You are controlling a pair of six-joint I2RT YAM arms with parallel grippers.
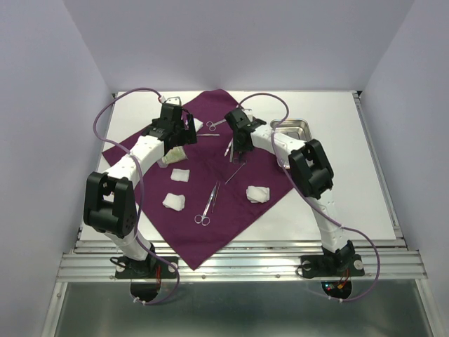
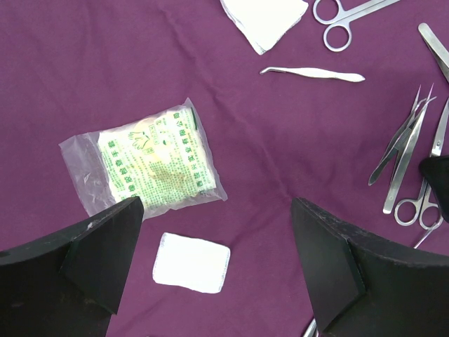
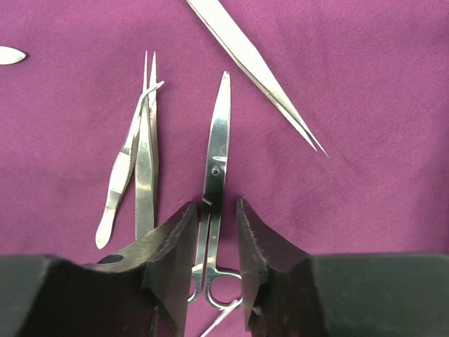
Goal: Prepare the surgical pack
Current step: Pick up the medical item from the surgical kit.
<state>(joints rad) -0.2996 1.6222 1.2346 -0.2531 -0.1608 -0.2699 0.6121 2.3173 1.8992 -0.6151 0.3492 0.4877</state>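
The deep-purple cloth wrap [image 1: 231, 207] lies spread on the table, with white gauze wads [image 1: 173, 201] [image 1: 257, 193] and silver scissors [image 1: 208, 203] on it. The steel tray [image 1: 291, 128] stands at the back right, off the cloth. My right gripper [image 3: 215, 210] is low over another pair of scissors [image 3: 217, 154]. Its jaws straddle the shanks closely, with a thin gap on each side. Two forceps [image 3: 144, 168] lie just left of it. My left gripper [image 2: 217, 210] hangs wide open above the cloth, over a gauze pad [image 2: 191, 262] and a printed plastic packet [image 2: 151, 165].
Long tweezers [image 3: 252, 63] lie beyond the right jaws. In the left wrist view, scissors [image 2: 344, 17], a small tweezer [image 2: 312, 72] and several instruments [image 2: 410, 151] lie to the right. Bare white table surrounds the cloth [image 1: 351, 189].
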